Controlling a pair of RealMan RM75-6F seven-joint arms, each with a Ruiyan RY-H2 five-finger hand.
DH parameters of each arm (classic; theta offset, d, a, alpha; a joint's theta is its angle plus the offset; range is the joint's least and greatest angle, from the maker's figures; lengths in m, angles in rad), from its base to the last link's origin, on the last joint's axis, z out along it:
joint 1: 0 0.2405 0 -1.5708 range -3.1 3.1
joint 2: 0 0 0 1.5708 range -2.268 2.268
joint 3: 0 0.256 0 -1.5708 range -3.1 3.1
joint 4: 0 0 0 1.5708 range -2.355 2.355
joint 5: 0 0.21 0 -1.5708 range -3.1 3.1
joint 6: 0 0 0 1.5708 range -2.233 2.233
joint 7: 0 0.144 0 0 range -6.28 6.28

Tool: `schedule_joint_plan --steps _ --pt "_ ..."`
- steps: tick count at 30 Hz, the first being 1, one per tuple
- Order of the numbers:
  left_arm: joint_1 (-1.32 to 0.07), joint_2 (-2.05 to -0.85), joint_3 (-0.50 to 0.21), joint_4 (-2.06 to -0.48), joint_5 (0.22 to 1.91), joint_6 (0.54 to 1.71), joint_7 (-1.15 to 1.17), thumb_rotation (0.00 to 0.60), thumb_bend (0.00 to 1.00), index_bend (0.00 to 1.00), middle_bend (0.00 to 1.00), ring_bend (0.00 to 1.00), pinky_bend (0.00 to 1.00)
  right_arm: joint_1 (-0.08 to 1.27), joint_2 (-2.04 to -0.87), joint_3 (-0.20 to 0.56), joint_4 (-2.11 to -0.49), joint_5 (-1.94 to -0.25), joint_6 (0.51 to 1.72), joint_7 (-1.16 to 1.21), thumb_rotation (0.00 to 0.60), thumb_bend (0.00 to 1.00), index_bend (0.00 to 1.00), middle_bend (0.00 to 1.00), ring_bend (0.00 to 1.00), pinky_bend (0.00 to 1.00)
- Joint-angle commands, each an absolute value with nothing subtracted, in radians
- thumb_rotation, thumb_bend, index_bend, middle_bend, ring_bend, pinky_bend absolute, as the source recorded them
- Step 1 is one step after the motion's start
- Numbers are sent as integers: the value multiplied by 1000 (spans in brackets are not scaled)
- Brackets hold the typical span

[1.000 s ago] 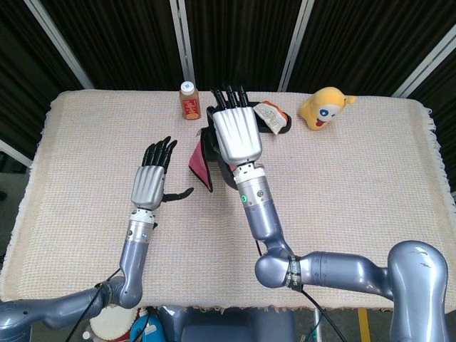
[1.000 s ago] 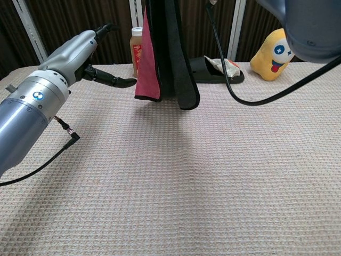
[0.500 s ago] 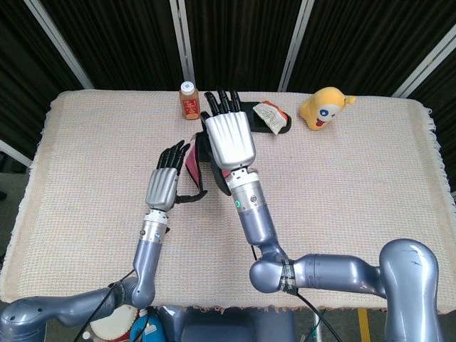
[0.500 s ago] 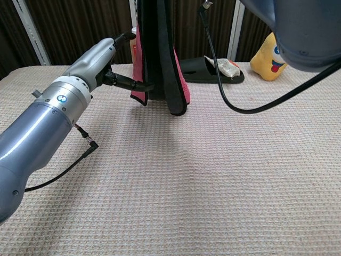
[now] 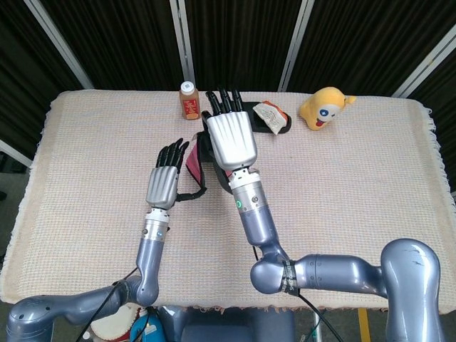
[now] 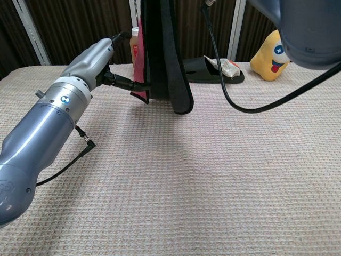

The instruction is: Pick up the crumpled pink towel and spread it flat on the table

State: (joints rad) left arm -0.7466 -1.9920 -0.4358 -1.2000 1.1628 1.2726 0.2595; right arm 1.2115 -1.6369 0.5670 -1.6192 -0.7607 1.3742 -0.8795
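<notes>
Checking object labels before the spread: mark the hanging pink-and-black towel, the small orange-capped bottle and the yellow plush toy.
pink-and-black towel (image 6: 178,80): chest view, on the black hanging fold.
orange-capped bottle (image 5: 189,103): head view, on its label.
yellow plush toy (image 5: 322,107): head view, on its face.

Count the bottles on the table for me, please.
1: a small bottle with an orange label stands at the far edge of the table, behind the hanging towel. Another could be hidden behind that towel.
</notes>
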Motion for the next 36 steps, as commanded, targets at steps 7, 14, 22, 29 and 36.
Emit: schedule_joint_plan --steps 7,14,22,29,36 --pt "-799 -2000 -472 -1129 1143 1217 228 600 10 0 0 0 0 1204 -1629 553 -1632 -751 1377 -881 600 559 634 231 123 112" --pt "-823 -2007 -478 -1081 1153 1222 225 600 18 0 0 0 0 1201 -1625 549 -1633 -747 1379 -878 600 558 633 231 123 112" --pt "-815 -2011 -442 -1094 1140 1191 211 600 17 0 0 0 0 1203 -1625 545 -1640 -748 1386 -878 600 558 634 231 123 112" --pt "-817 -2030 -421 -1090 1142 1191 219 600 17 0 0 0 0 1205 -1624 546 -1654 -750 1394 -881 600 558 634 231 123 112" --pt "-833 -2049 -432 -1055 1131 1185 225 600 110 0 0 0 0 1206 -1618 550 -1672 -750 1400 -881 600 558 633 231 123 112"
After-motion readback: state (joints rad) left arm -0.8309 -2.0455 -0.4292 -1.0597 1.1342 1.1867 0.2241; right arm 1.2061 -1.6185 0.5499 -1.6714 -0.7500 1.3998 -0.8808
